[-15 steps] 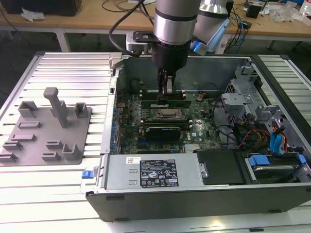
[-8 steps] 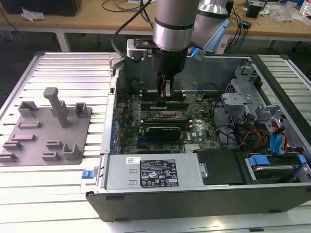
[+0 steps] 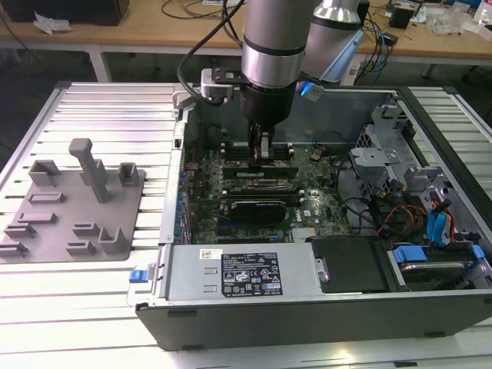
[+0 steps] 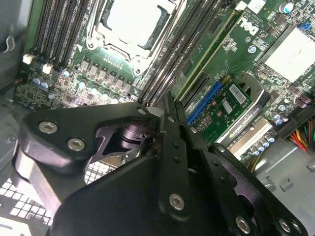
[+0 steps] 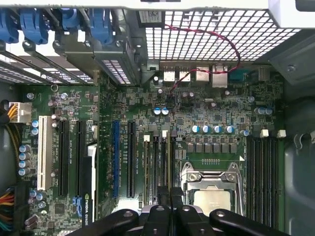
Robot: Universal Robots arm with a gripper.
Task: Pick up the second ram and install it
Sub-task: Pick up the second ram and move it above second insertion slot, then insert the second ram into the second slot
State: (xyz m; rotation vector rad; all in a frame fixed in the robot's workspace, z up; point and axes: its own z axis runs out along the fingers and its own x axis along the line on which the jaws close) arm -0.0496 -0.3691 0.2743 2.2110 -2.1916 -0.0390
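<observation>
Bright overhead light w/ glare on table (image 3: 69, 307), shadow inside case (image 3: 307, 319).

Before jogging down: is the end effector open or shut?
Shut: in the second wrist view the end effector has its fingers pressed together at the memory slots. Whether they hold the second ram, cannot tell.

Slatted metal table (image 3: 115, 115) — grey holder tray (image 3: 54, 223), open computer case (image 3: 323, 319).

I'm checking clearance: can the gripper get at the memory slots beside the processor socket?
Likely yes: the gripper hangs right over the memory slots next to the processor socket, and nothing seen stands in between.
</observation>
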